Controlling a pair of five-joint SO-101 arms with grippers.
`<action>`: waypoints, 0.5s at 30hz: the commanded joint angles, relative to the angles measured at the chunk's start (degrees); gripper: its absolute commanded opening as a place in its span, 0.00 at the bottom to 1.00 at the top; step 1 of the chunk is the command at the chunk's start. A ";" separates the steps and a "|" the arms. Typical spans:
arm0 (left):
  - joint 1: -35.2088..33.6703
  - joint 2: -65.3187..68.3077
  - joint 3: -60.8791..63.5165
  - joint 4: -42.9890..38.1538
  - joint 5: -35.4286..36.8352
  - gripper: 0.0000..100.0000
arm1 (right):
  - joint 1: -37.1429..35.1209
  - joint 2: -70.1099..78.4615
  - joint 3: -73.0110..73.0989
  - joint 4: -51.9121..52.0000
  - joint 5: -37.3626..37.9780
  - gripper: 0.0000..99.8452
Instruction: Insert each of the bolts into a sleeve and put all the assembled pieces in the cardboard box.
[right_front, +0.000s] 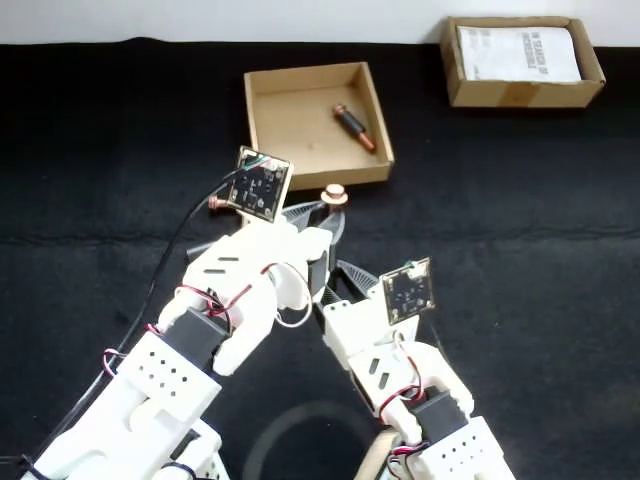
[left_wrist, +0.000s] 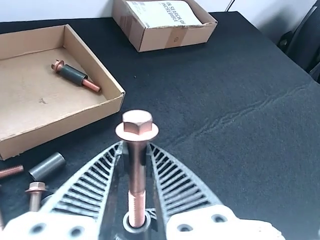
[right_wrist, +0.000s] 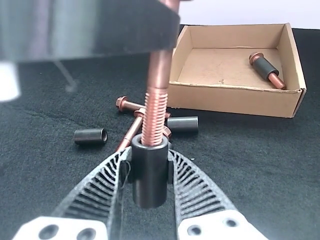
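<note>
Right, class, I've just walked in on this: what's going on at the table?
The left gripper holds a bolt and the right gripper holds a sleeve upright. The bolt's threaded end is just inside the sleeve's mouth. One assembled piece already lies in the box. A few loose bolts and sleeves lie on the black table near it.

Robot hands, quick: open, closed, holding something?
Left hand: closed on a copper-coloured hex-head metal bolt.
Right hand: closed on a dark cylindrical metal sleeve.
</note>
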 joint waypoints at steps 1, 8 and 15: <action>0.66 0.13 -0.66 1.67 0.26 0.01 | -0.04 -0.40 0.66 -1.36 -0.62 0.01; 0.84 0.13 -0.57 7.65 0.26 0.01 | -0.04 -0.40 0.66 -1.36 -0.35 0.01; 0.75 0.13 -1.01 14.07 -1.41 0.03 | 2.15 -0.40 -1.80 -1.36 -0.44 0.01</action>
